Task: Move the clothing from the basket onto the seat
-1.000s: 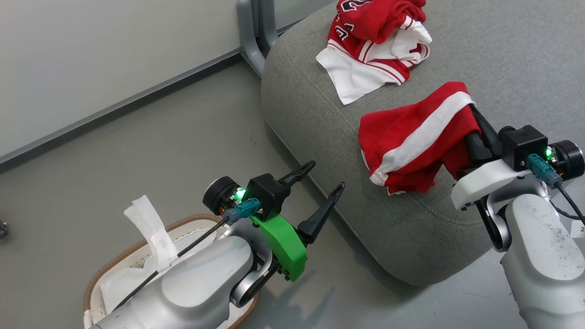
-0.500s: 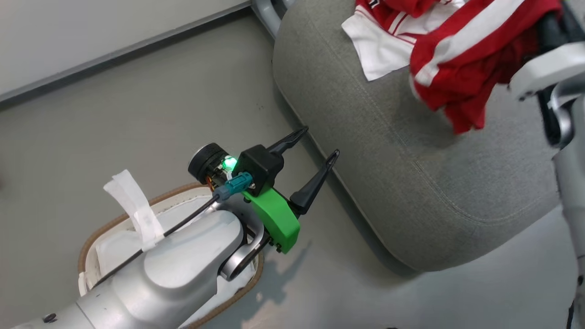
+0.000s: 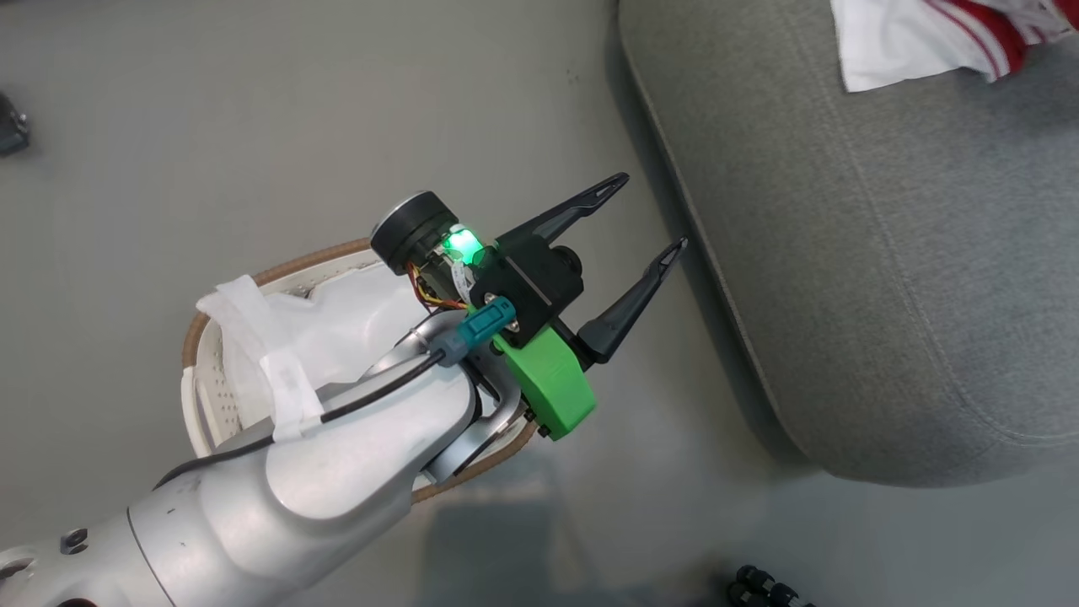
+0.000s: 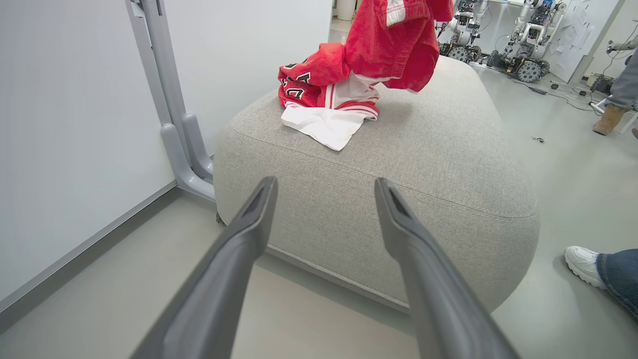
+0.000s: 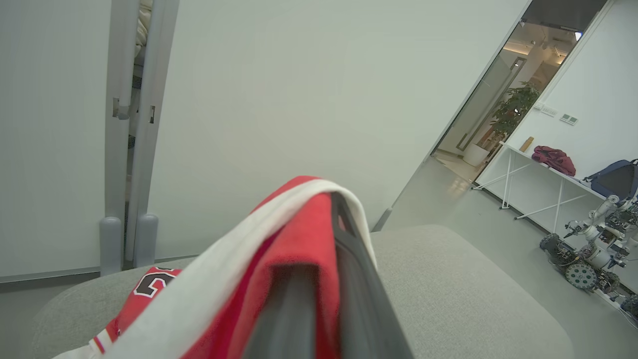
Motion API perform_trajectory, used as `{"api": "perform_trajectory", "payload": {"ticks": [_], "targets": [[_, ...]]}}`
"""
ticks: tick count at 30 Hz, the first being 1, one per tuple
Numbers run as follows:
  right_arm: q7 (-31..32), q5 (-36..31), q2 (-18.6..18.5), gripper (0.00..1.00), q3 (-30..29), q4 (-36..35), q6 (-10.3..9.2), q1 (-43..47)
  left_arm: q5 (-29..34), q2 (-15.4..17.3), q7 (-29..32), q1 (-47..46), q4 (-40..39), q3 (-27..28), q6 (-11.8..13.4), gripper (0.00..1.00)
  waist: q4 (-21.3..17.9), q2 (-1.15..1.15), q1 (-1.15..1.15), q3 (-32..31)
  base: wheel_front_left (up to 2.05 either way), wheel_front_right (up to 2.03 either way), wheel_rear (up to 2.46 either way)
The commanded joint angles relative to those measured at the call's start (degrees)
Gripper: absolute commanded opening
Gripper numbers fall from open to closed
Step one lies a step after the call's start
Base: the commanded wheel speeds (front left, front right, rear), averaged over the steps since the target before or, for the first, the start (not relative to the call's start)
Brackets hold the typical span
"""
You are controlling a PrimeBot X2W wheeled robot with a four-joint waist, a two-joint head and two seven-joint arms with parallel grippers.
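Basket [image 3: 199,396] half hidden under L arm [image 3: 337,455]; jersey [image 3: 902,42] cut off at top edge.

Head cam top-down over basket [image 3: 278,268]; wrist cams low, seat [image 4: 398,164] shared.

Just ahead of the left pincer [image 4: 325,182] lies the seat [image 4: 398,164], with the jersey [image 4: 309,82] on its top farther ahead, the shorts [image 4: 398,40] hanging above it from the right pincer [image 5: 316,232], and the basket [image 3: 198,337], a sheet [image 3: 337,329] in it, behind the left pincer under its forearm [image 3: 337,472].
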Motion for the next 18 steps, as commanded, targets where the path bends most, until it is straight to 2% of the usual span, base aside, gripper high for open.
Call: {"api": "perform_trajectory", "payload": {"ticks": [1, 5, 11, 12, 13, 14, 15, 18], "targets": [[0.2, -0.9, -0.6, 0.0, -1.2, 1.8, -0.07, -0.3, 0.5, -0.1, 0.4, -1.3, -0.7, -0.2, 0.2, 1.0, 6.5, 0.0, -0.01, 6.6, 0.0, 0.0, 0.0], [-0.9, -3.9, -0.9, 0.0, -3.9, 6.3, -0.06, 0.6, 1.4, -0.4, 1.2, -2.0, -1.9, -0.6, 0.4, 1.0, 8.1, 0.0, -0.01, 8.3, 0.0, 0.0, 0.0], [-4.3, -6.8, 2.2, 0.0, -6.3, 12.8, -0.07, 2.8, 1.5, 0.5, 1.6, -2.1, -2.6, -0.7, 0.7, 1.0, 8.2, 0.0, -0.01, 9.1, 0.0, 0.0, 0.0], [-4.9, -7.2, 2.6, 0.08, -6.8, 13.6, -0.07, 3.0, 1.4, 0.6, 1.7, -2.1, -2.7, -0.7, 0.7, 1.0, 8.2, 0.0, -0.01, 9.1, 0.0, 0.0, 0.0], [-5.4, -7.7, 3.4, 0.39, -7.2, 14.6, -0.07, 3.3, 1.4, 0.8, 1.7, -2.1, -2.7, -0.7, 0.8, 1.0, 8.1, 0.0, -0.01, 9.1, 0.0, 0.0, 0.0], [-5.9, -8.1, 4.2, 0.45, -7.4, 15.3, -0.07, 3.6, 1.3, 0.9, 1.7, -2.1, -2.8, -0.6, 1.0, 1.0, 8.0, 0.0, -0.01, 9.0, 0.0, 0.0, 0.0], [-6.6, -8.4, 4.8, 1.0, -7.7, 15.9, -0.07, 3.9, 1.2, 1.1, 1.6, -2.1, -2.8, -0.5, 1.1, 1.0, 7.7, 0.0, -0.01, 9.0, 0.0, 0.0, 0.0], [-7.9, -9.2, 5.2, 1.0, -8.5, 16.9, -0.07, 4.2, 1.0, 1.3, 1.4, -1.6, -2.9, -0.4, 1.4, 1.0, 7.1, 0.0, -0.01, 8.7, 0.0, 0.0, 0.0]]}}
